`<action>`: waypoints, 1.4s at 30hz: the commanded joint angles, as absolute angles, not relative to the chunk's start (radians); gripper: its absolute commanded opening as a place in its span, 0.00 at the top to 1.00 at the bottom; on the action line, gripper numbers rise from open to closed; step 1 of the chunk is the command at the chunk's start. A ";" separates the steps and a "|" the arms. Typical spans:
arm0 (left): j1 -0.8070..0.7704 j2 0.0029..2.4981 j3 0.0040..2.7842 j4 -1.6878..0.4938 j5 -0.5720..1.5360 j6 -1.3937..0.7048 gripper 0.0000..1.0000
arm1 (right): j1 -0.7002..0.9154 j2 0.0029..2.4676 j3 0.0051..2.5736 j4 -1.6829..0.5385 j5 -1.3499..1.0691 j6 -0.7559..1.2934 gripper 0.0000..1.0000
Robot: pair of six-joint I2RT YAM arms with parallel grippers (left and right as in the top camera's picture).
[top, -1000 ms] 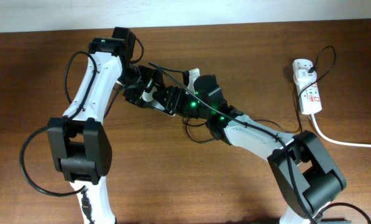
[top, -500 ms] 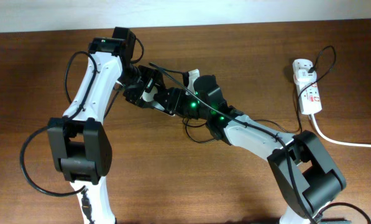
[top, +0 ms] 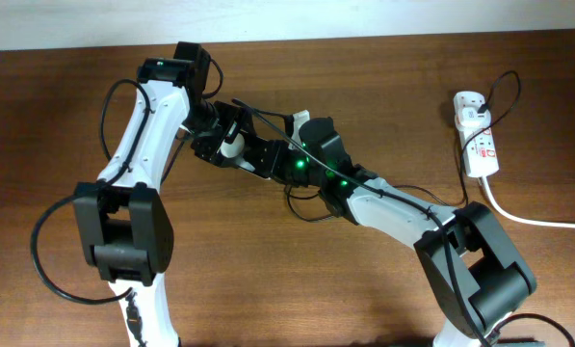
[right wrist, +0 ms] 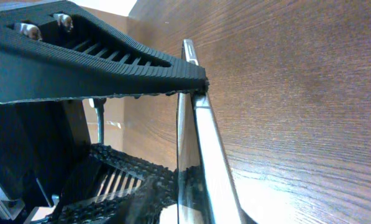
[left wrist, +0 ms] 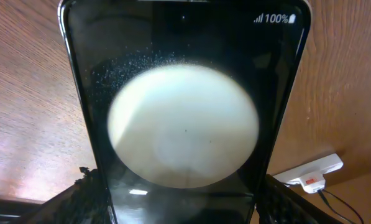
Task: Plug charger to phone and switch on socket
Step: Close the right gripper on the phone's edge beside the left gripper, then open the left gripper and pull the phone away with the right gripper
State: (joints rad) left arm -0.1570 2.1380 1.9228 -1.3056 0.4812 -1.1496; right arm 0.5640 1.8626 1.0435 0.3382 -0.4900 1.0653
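The phone (left wrist: pixel 185 124) fills the left wrist view, its screen lit with a pale round glow. My left gripper (left wrist: pixel 179 199) is shut on it, one of its fingers (left wrist: pixel 79 199) against each long side. From above, both grippers meet at the table's upper middle, left gripper (top: pixel 224 145) and right gripper (top: pixel 268 154). In the right wrist view the phone (right wrist: pixel 197 155) shows edge-on, with a ribbed left finger (right wrist: pixel 129 180) against its long edge. The other finger shows at the lower left. The socket (top: pixel 478 135) lies far right. The charger (top: pixel 507 85) loops off its plug.
The socket's thick white cord (top: pixel 528 217) runs off the right edge. The socket (left wrist: pixel 309 174) also shows past the phone in the left wrist view. Both arms cross the middle of the brown wooden table (top: pixel 297 280).
The right gripper's fingers have drawn closer together beside the phone. Both arms and the phone have hardly moved.
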 commanded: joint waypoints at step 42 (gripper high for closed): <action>-0.159 2.137 1.950 -1.311 0.488 -1.159 0.01 | 0.553 1.871 1.055 0.528 -0.575 1.135 0.96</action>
